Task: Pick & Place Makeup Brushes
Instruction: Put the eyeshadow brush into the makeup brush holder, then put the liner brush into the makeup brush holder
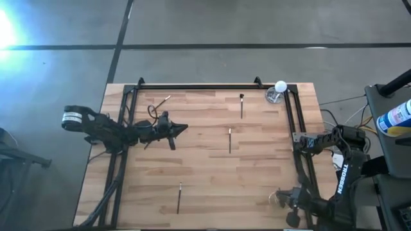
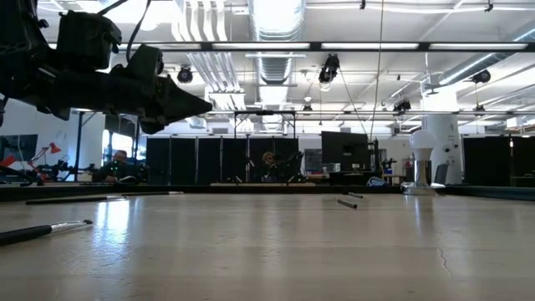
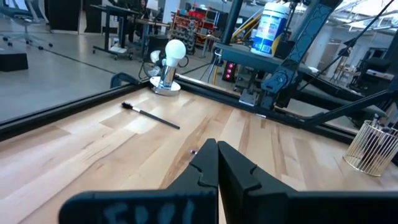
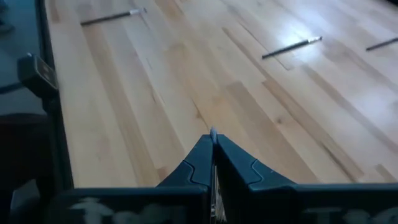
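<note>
Several makeup brushes lie flat and apart on the wooden table: one near the far left (image 1: pixel 159 101), one far of centre (image 1: pixel 241 106) (image 3: pixel 152 116), one at the centre (image 1: pixel 230 140) (image 4: pixel 292 46), and one near the near edge (image 1: pixel 179 197) (image 4: pixel 112 17). My left gripper (image 1: pixel 184 128) (image 3: pixel 216 149) hovers shut above the left half of the table, pointing right, with nothing in it. My right gripper (image 1: pixel 286 197) (image 4: pixel 213 140) is at the near right corner, over a pale wire basket (image 1: pixel 275 199) (image 3: pixel 372 146). It is shut, and a thin pale sliver shows between its fingers. My right gripper is shut on what looks like a makeup brush. A small pale tip (image 4: pixel 213 132) pokes out past the fingertips, and a pale line runs back between the fingers. The fingers hide the rest, so which part they hold cannot be told. It is lifted clear of the table.
A white ball on a round base (image 1: pixel 280 86) (image 3: pixel 169 59) stands at the far right corner. Black frame rails (image 1: pixel 192 86) (image 4: pixel 53 93) run along the table's sides. A blue-labelled container (image 1: pixel 395 119) stands beyond the right edge. People sit far behind the table (image 2: pixel 269 163).
</note>
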